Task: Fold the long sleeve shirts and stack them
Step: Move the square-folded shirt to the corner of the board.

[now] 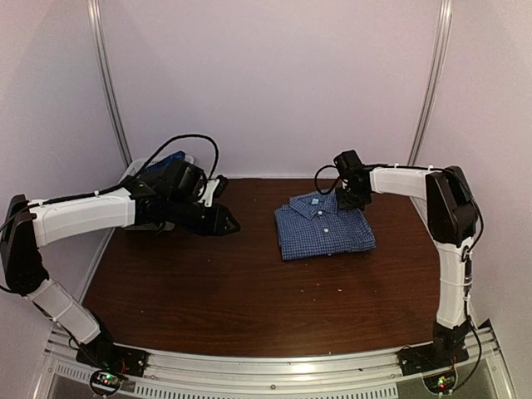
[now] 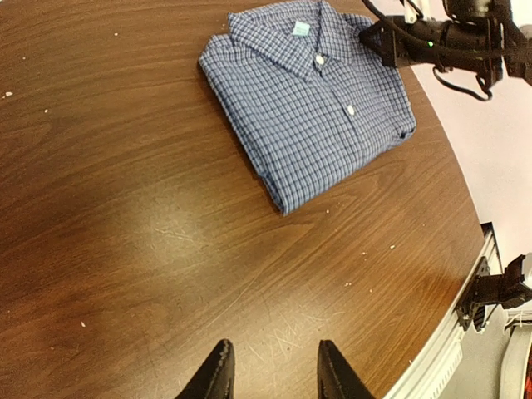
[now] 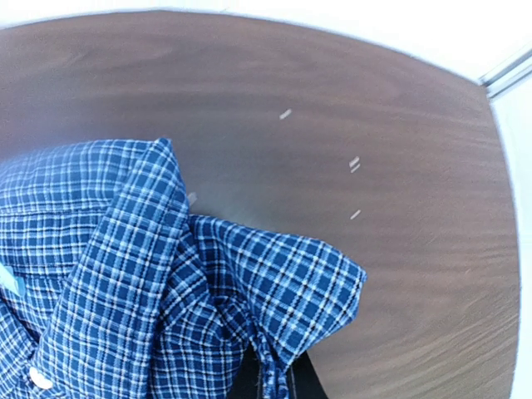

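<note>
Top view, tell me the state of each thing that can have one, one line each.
shirt: folded, buttoned, lying flat on the table
left gripper: open, holding nothing
right gripper: shut on the shirt's shoulder

One long sleeve shirt (image 1: 324, 226) is on the table, made of blue cloth with a fine white check. It lies folded into a neat rectangle, front side up, on the brown table (image 1: 208, 283), to the right of the centre in the top view. Its collar (image 2: 287, 41) is at the upper end, with a small light blue label (image 2: 300, 27) inside and white buttons (image 2: 319, 59) below. Beside the collar one flap of cloth is lifted, pinched in the right end effector (image 3: 274, 378).
</note>
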### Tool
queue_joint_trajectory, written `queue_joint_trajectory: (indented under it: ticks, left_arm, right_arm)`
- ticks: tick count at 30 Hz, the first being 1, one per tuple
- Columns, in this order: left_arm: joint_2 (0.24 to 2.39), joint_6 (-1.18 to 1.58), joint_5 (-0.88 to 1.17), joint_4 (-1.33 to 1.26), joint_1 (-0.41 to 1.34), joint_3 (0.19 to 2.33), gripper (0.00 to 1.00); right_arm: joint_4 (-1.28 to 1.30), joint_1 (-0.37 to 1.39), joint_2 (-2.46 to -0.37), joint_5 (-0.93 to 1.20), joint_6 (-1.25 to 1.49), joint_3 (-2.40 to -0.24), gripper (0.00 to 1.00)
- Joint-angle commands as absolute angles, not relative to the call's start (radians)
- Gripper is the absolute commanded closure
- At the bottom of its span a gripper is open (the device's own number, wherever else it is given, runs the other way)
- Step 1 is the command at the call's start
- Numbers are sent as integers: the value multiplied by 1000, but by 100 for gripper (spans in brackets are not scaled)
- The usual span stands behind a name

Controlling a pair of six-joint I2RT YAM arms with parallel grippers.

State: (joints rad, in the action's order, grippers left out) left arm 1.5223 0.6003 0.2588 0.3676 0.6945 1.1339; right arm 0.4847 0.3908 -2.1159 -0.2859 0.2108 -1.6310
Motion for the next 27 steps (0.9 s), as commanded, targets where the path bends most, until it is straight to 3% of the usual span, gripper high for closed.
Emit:
queue_joint_trajectory:
  ticks: [1,12,27]
  left_arm:
    - [1506,566,304,333,689,1134,64]
    - [1521,565,310,338,688,1134,65]
    - [1668,568,345,339,689,1251,65]
  right_arm:
    - [564,327,-2183,-383,76,-1779,100]
    - [633,209,-2350,-430,-123,-2064,100]
    - [501,96,-2432,-419,-271,-2146,100]
